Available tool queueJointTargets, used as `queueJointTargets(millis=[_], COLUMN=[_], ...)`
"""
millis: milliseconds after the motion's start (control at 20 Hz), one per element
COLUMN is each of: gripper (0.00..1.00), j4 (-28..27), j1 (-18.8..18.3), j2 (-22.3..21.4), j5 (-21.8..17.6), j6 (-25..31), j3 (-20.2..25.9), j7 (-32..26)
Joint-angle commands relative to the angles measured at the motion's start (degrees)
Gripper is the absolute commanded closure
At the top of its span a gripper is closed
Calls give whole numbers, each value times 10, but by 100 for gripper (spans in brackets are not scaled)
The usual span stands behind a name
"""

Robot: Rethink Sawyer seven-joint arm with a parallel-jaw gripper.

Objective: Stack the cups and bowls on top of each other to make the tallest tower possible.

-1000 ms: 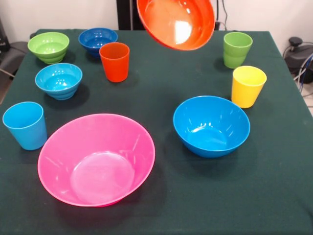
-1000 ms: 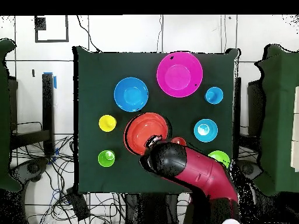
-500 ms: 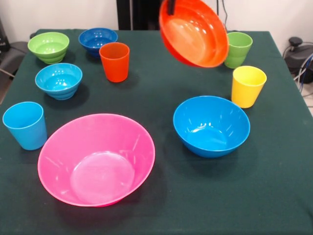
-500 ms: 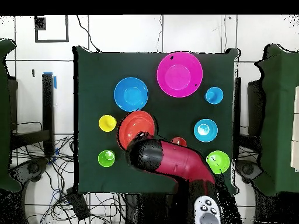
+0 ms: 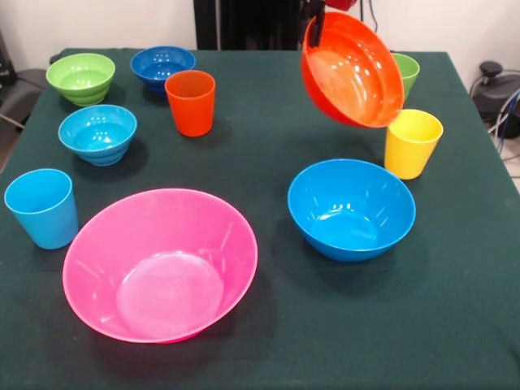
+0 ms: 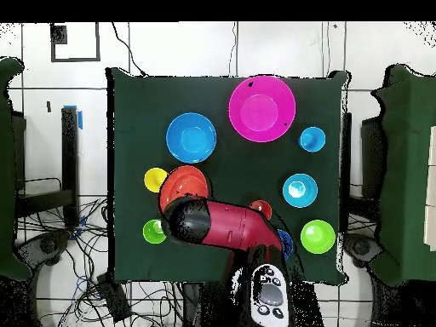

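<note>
The large orange bowl [image 5: 353,69] hangs tilted in the air above the bench [image 5: 268,154], its rim clamped in the jaws of the gripper [image 5: 318,24] near the far edge, its open face turned toward the near side. It overlaps the green cup [image 5: 406,69] behind it and sits just above the yellow cup [image 5: 413,143], both standing upright close to the right-hand edge in the front view. The large blue bowl [image 5: 351,208] rests on the cloth just below and in front of the raised bowl, apart from it. The big pink bowl [image 5: 160,263] sits toward the near edge, with the light blue cup [image 5: 42,208] just beside it at the left-hand edge. Along the far left corner stand the small green bowl [image 5: 80,77], the dark blue bowl [image 5: 162,65], the light blue ridged bowl [image 5: 97,133] and the orange cup [image 5: 190,102]. Open cloth runs through the bench's middle and along its near right corner. From overhead, the red arm [image 6: 230,226] covers much of the base-side edge.
</note>
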Motion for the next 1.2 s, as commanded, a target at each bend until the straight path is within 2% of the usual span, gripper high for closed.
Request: queueJointTargets(millis=[50,350,600,850,1000,1200], gripper=[100,100,100,100,100,100], j4=[13,21,13,-36,-78,-124], j1=[-21,-26,-21,-36,-44,-39], j2=[-18,-21,-30,2,17,42], j5=[34,34,34,20,13,10], j6=[29,21,43,57,93,112], j3=[45,48,43,49,52,54], j7=[56,49,50,23,6,9])
